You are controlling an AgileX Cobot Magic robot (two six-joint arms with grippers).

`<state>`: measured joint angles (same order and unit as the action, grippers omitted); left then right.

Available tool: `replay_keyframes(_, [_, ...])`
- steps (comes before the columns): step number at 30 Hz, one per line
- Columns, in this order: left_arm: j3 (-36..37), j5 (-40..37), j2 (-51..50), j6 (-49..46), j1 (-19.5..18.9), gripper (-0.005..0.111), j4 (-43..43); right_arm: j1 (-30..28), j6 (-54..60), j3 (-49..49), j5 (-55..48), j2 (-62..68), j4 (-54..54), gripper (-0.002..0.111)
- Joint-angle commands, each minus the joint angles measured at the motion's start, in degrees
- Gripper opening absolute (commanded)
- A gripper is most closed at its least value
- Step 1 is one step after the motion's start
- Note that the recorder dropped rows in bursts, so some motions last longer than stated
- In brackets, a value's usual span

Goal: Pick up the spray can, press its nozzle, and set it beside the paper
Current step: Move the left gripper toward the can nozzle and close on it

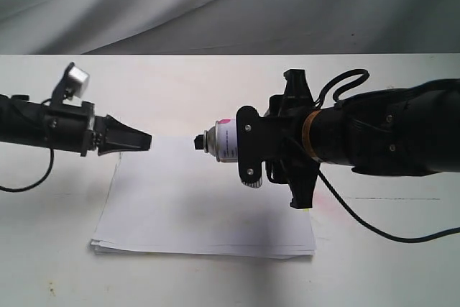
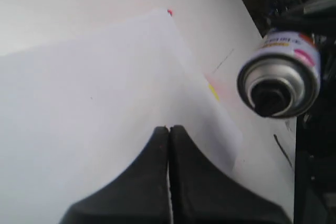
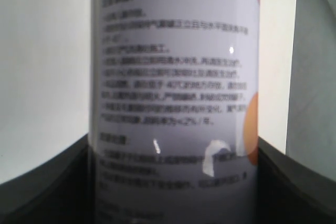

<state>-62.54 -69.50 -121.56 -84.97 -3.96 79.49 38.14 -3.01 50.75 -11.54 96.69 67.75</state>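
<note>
The spray can (image 1: pixel 224 141) is pinched around its body by the right tool (image 1: pixel 248 147) and is held clear of the counter (image 1: pixel 50 271), lying on its side. In the exterior view its long axis runs from 3 to 9 o'clock, with its nozzle (image 1: pixel 199 141) at the 9 o'clock end. The left tool (image 1: pixel 147 140), its fingers pressed together into one blunt tip, is found at 9 o'clock of the nozzle, near but apart, almost on the same line. The press is therefore judged to fall to the left arm: a short straight push toward 3 o'clock. The paper (image 1: pixel 201 213) lies flat under both tools. Bare counter is seen at 9 and 3 o'clock of the paper; at 3 o'clock a black cable (image 1: pixel 374 229) crosses it.
</note>
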Motion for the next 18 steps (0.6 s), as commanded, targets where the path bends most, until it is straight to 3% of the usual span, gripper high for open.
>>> replay_keyframes(1, [-0.09, -0.46, -1.83, -7.18, 3.50, 0.000, 0.43, -0.29, -0.35, 0.08, 0.99, -0.88, 0.35, 0.000])
replay_keyframes(7, [-0.09, -0.46, -1.01, -16.03, 4.16, 0.000, 5.23, -0.29, -0.47, 0.08, 0.98, -0.88, 0.35, 0.000])
replay_keyframes(11, [0.73, -0.46, 0.31, -17.09, 4.27, 0.000, 6.28, -0.29, -0.47, 0.08, 0.98, -0.88, 0.35, 0.000])
replay_keyframes(18, [9.26, -0.46, 8.56, -23.58, 4.16, 0.000, 9.04, -0.29, -0.45, 0.08, 1.87, -0.88, 0.35, 0.000])
